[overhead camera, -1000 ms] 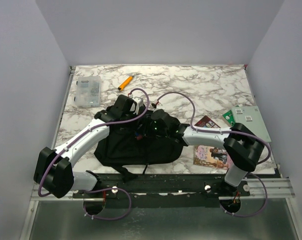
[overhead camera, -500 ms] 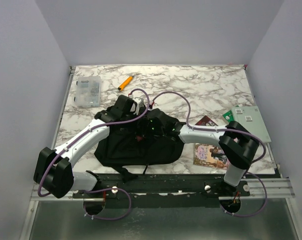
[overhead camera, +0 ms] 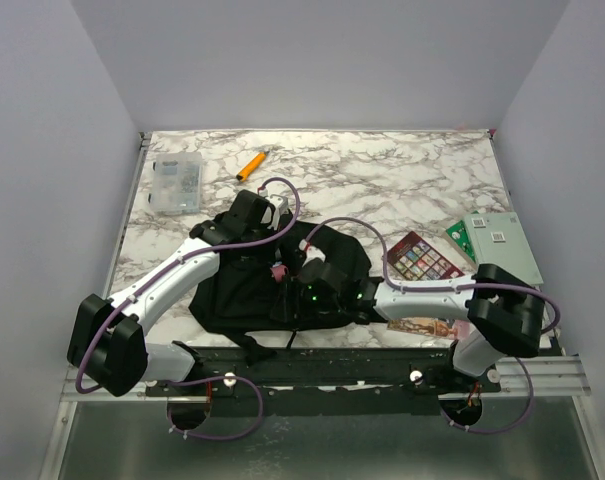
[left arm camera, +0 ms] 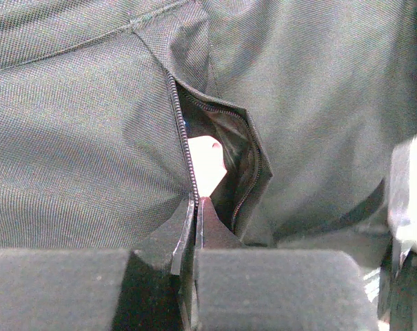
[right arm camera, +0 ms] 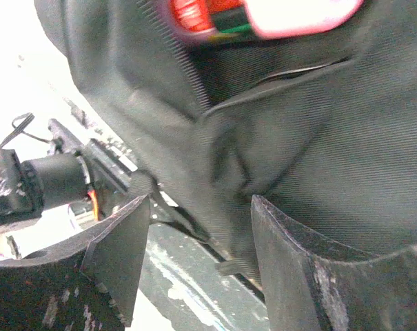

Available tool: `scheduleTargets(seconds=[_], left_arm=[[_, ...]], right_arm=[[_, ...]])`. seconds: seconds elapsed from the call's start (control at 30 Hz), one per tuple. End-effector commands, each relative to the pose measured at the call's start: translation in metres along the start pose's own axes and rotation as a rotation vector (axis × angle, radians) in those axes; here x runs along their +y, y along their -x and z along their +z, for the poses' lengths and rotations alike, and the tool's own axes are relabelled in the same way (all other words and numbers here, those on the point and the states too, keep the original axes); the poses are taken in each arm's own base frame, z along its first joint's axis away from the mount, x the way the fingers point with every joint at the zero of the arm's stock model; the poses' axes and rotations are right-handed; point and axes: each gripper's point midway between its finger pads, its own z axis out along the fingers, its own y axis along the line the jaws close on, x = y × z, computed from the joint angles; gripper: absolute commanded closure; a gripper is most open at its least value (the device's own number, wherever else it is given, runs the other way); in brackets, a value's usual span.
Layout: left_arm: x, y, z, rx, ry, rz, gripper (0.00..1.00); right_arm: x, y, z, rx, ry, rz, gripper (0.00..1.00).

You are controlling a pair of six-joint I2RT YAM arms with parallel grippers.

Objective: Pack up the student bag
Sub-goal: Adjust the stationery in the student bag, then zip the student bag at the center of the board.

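The student bag (overhead camera: 237,295) is a large black fabric backpack lying flat at the near middle of the table. My left gripper (overhead camera: 275,243) is at the bag's far edge. In the left wrist view this gripper (left arm camera: 196,205) is shut on the zipper edge of the bag (left arm camera: 77,138), holding the slit open. A pink object (overhead camera: 278,272) pokes out of that opening; in the right wrist view the pink object (right arm camera: 291,14) has a red and green part. My right gripper (overhead camera: 297,291) hovers over the bag, and the right wrist view shows the gripper (right arm camera: 201,234) open and empty above the black cloth (right arm camera: 346,158).
A clear plastic box (overhead camera: 176,183) and an orange marker (overhead camera: 250,165) lie at the far left. A colourful book (overhead camera: 423,257), a green card (overhead camera: 461,236) and a grey board (overhead camera: 504,240) lie to the right. Another book (overhead camera: 422,325) lies under the right arm.
My right gripper has opened and drawn back toward the near edge, leaving the pink object in the bag's opening. The colourful book is now uncovered. The left arm has not moved.
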Motion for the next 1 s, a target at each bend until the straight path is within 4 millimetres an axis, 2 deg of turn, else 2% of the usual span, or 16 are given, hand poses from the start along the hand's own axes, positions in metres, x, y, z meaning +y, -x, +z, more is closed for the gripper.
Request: scheduleTargets(seconds=[0.0, 0.3, 0.4, 0.5, 0.73, 0.97], left_arm=[[-0.012, 0.0, -0.003, -0.005, -0.054, 0.003, 1.0], [-0.013, -0.001, -0.002, 0.0, -0.063, 0.0, 1.0], [-0.016, -0.002, -0.002, 0.006, -0.077, -0.002, 1.0], [-0.016, -0.003, -0.002, 0.003, -0.08, -0.001, 0.99], [-0.015, -0.002, -0.003, -0.006, -0.072, -0.001, 0.99], [-0.014, -0.001, -0.003, -0.009, -0.067, -0.003, 1.0]], right_arm=[[0.018, -0.001, 0.012, -0.064, 0.031, -0.017, 0.36], [-0.005, 0.0, 0.033, -0.116, -0.123, -0.09, 0.44], [-0.009, 0.0, 0.035, -0.127, -0.13, -0.093, 0.52], [-0.008, 0.005, 0.033, -0.155, -0.132, -0.091, 0.54], [-0.002, 0.014, 0.02, -0.194, -0.112, -0.09, 0.5], [0.001, 0.019, 0.02, -0.209, -0.121, -0.104, 0.49]])
